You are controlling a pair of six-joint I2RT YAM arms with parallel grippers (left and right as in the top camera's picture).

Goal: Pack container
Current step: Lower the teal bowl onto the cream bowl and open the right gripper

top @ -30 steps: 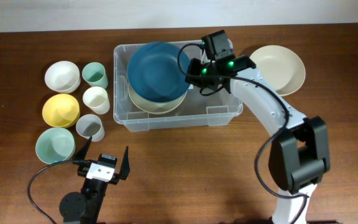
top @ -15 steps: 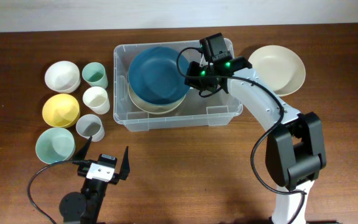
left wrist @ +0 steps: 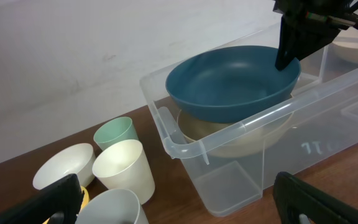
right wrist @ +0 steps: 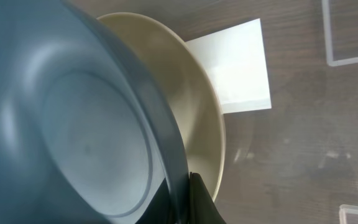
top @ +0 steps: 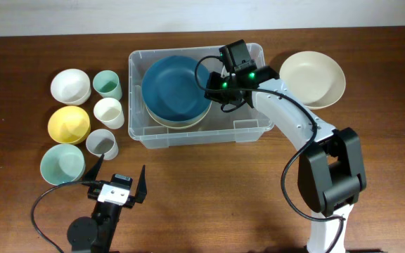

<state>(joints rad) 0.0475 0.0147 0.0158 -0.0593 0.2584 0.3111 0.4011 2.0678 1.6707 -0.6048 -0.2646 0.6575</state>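
The container (top: 253, 131), a large clear tub, stands at the table's middle back. Inside it a cream bowl (top: 179, 121) lies under a dark blue bowl (top: 174, 88). My right gripper (top: 214, 87) reaches into the tub and is shut on the blue bowl's right rim. The right wrist view shows the blue bowl (right wrist: 73, 124) tilted over the cream bowl (right wrist: 194, 93), the rim pinched in my gripper (right wrist: 182, 196), and the white label (right wrist: 238, 68) on the tub's base. My left gripper (top: 117, 181) hangs open near the front left, holding nothing.
A cream plate (top: 313, 77) lies right of the tub. Left of it stand a white bowl (top: 70, 86), green cup (top: 107, 84), cream cup (top: 108, 112), yellow bowl (top: 69, 124), grey cup (top: 102, 143) and pale green bowl (top: 62, 164).
My right gripper has carried the blue bowl a little to the left and lower over the cream bowl. The left arm has not moved.
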